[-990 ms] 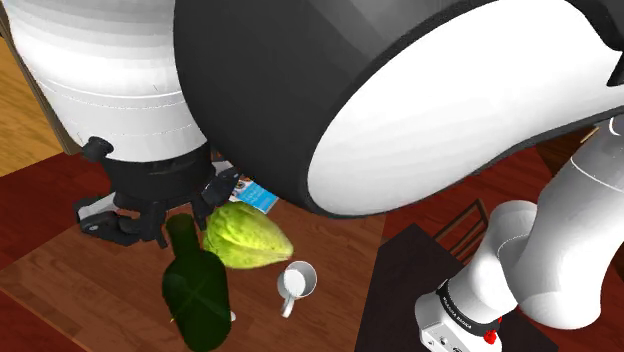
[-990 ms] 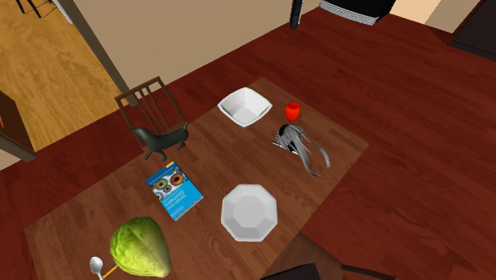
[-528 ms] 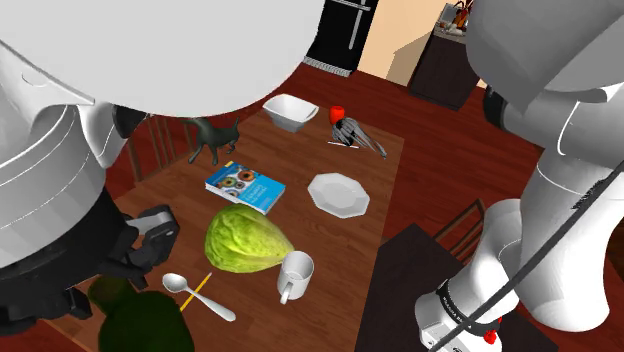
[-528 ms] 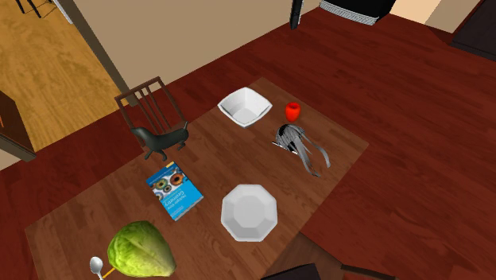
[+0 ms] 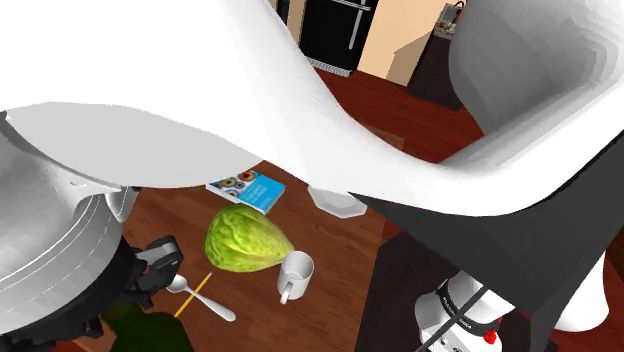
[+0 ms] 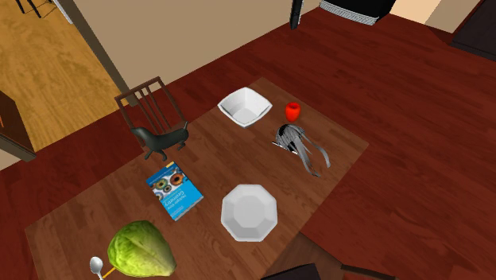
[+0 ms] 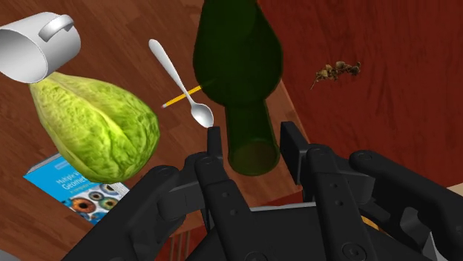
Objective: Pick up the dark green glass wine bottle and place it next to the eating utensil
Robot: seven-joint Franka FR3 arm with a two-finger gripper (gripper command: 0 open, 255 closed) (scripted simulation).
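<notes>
1. Currently the claw (image 7: 251, 137) is released. Its two black fingers (image 7: 214, 141) stand apart on either side of the neck of the dark green bottle (image 7: 237, 59), and a thin strip of wood shows between one finger and the glass.
2. The bottle stands on the wooden surface (image 7: 126, 22), close to its edge, with the red-brown floor (image 7: 371, 133) beyond. The wrist view looks down onto the bottle's open mouth.
3. A silver spoon (image 7: 176, 78) lies just beside the bottle, its bowl near the bottle's shoulder. The spoon crosses a thin orange stick (image 7: 178, 98).
4. On the spoon's far side from the bottle lies a green cabbage (image 7: 96, 126). A white mug (image 7: 33, 48) is near one end of the cabbage and a blue book (image 7: 74, 185) is at the other.
5. In the shoulder view the arm's white links hang close to the camera. The bottle's green body sits at the lower left under the black claw, with the spoon just to its right.
6. The second exterior view shows more things farther along the surface: a white plate (image 6: 249, 211), a square white bowl (image 6: 245, 106) and a small red cup (image 6: 292, 110). There is also a grey metal piece (image 6: 300, 147) and a dark animal figure (image 6: 163, 139).
7. A wooden chair (image 6: 151, 99) stands against the surface just behind that figure.
</notes>
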